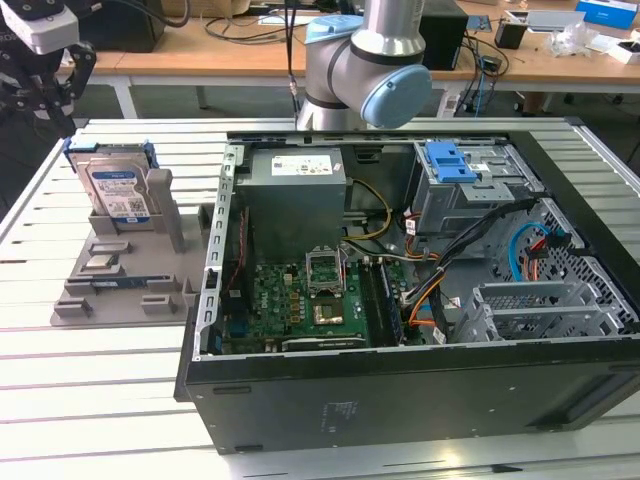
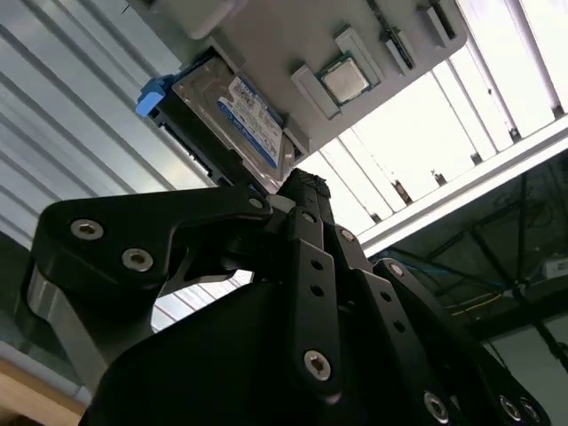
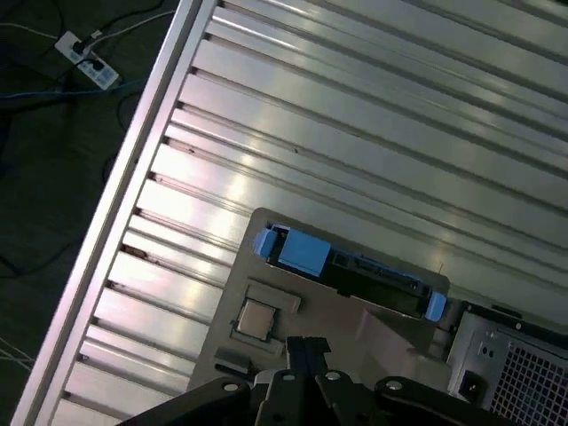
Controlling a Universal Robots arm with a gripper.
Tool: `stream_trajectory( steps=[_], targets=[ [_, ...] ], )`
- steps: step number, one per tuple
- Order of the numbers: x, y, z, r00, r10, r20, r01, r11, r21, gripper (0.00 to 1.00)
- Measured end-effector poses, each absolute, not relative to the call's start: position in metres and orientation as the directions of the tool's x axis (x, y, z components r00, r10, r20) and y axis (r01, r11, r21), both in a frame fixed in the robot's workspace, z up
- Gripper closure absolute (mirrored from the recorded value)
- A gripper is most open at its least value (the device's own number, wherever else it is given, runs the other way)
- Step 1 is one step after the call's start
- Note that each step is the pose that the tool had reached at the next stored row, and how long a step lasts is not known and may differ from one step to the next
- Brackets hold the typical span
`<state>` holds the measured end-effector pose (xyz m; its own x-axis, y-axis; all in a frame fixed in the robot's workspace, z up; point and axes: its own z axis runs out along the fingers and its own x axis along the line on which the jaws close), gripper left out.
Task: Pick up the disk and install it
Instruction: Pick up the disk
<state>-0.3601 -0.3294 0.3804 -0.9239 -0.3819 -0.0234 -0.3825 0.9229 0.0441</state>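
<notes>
The disk (image 1: 115, 190) is a silver drive with a white-and-blue label in a blue bracket. It stands on edge in a grey holder (image 1: 130, 290) at the exterior view's left, outside the computer case. My gripper (image 1: 45, 95) hangs up and to the left of it, apart from it. In both wrist views the disk (image 2: 240, 120) (image 3: 346, 266) lies beyond my gripper (image 2: 302, 182) (image 3: 306, 346), whose fingertips (image 2: 311, 191) are closed together, shut on nothing.
An open black computer case (image 1: 400, 380) fills the table's middle and right, with a grey power supply (image 1: 297, 195) and a drive bay with a blue latch (image 1: 450, 165). A small chip (image 3: 256, 318) sits on the holder. The arm's base (image 1: 370, 60) stands behind the case.
</notes>
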Motion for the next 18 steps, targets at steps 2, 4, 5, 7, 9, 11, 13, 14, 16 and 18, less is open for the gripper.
stream_trajectory(
  steps=[2,4,5,7,9,11,13,14,16,18],
  targets=[
    [-0.3601,-0.3294,0.3804,-0.909,-0.415,-0.023,-0.416,0.908,0.044,0.89],
    [-0.3601,-0.3294,0.3804,-0.883,-0.468,-0.023,-0.469,0.882,0.044,0.89],
    [-0.3601,-0.3294,0.3804,-0.874,-0.485,-0.023,-0.485,0.873,0.044,0.89],
    [-0.3601,-0.3294,0.3804,-0.851,-0.525,-0.023,-0.525,0.85,0.044,0.89],
    [-0.3601,-0.3293,0.3804,-0.834,-0.551,-0.023,-0.551,0.833,0.044,0.89],
    [-0.3601,-0.3294,0.3804,-0.812,-0.584,-0.023,-0.584,0.81,0.044,0.89],
    [-0.3601,-0.3293,0.3804,-0.792,-0.61,-0.023,-0.611,0.791,0.044,0.89],
    [-0.3601,-0.3294,0.3804,-0.774,-0.633,-0.023,-0.633,0.773,0.044,0.89],
    [-0.3601,-0.3294,0.3804,-0.732,-0.681,-0.023,-0.681,0.731,0.044,0.89],
    [-0.3601,-0.3294,0.3804,-0.713,-0.701,-0.023,-0.701,0.711,0.044,0.89]
  ],
)
